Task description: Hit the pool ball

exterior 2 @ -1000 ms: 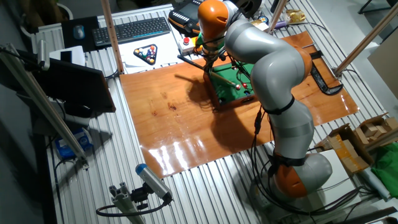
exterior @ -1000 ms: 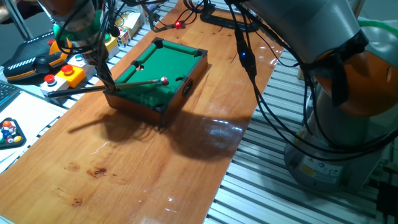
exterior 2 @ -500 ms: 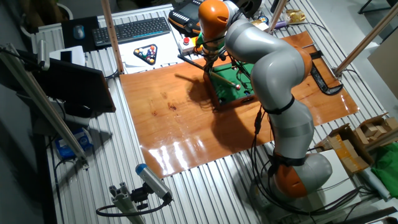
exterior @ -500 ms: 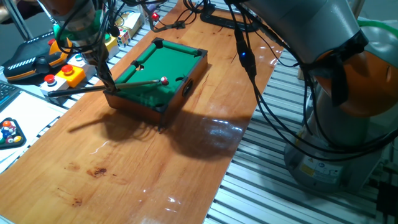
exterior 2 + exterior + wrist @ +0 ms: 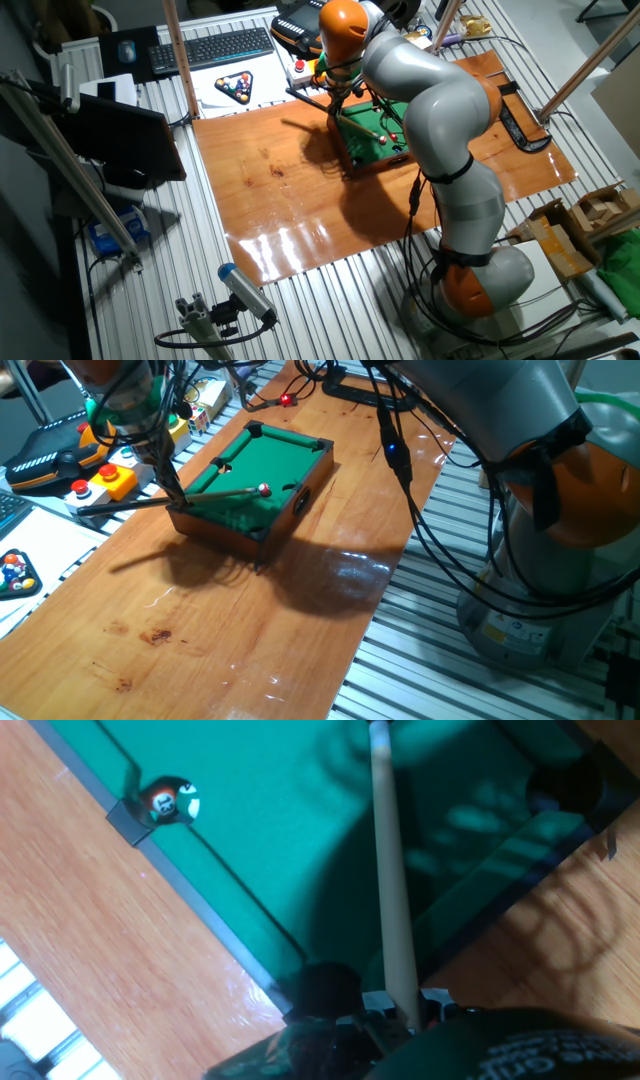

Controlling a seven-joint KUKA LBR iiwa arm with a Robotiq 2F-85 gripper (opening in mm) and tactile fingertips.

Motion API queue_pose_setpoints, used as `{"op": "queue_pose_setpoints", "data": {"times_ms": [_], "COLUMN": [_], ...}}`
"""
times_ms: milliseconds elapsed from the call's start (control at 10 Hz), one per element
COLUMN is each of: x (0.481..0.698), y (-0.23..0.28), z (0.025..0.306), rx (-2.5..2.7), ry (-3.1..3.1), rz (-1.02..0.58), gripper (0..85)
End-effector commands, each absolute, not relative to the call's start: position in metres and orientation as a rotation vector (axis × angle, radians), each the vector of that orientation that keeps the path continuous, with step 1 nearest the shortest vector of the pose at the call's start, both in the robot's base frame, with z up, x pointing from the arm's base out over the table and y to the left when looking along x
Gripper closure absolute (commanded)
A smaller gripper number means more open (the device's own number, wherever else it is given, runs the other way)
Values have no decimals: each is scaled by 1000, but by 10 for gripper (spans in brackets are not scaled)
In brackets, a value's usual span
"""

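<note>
One pool ball (image 5: 264,489) is what you're after — it sits on the green felt of the miniature pool table (image 5: 250,462), right at the tip of the cue stick (image 5: 170,500). Your gripper (image 5: 176,498) is clamped on that cue at the table's near end rail. Off the wooden board (image 5: 240,620), a rack of coloured balls (image 5: 15,573) lies well apart.

— Where was there room to pass?
— Over the bare wooden surface (image 5: 230,630) in front of the mini pool table (image 5: 252,485).
— And the obstacles?
— The cue (image 5: 180,497) lay across the felt. Hanging cables (image 5: 400,470) crossed beside the table, and control boxes (image 5: 100,478) crowded just behind the pincer (image 5: 172,492).
</note>
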State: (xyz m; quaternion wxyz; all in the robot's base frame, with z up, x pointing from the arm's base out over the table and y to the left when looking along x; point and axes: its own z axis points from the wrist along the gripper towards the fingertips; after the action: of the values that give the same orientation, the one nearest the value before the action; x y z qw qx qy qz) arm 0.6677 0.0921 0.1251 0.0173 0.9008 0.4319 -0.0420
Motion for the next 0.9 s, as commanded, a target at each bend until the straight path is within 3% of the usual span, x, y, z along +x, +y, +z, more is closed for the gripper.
{"op": "queue_pose_setpoints", "data": {"times_ms": [0,800], "x": [668,655], "y": [91,71], "z": [125,133], "rx": [2799,2829], "ry": [1342,1355], "rz": [-131,-139], "gripper": [840,840]}}
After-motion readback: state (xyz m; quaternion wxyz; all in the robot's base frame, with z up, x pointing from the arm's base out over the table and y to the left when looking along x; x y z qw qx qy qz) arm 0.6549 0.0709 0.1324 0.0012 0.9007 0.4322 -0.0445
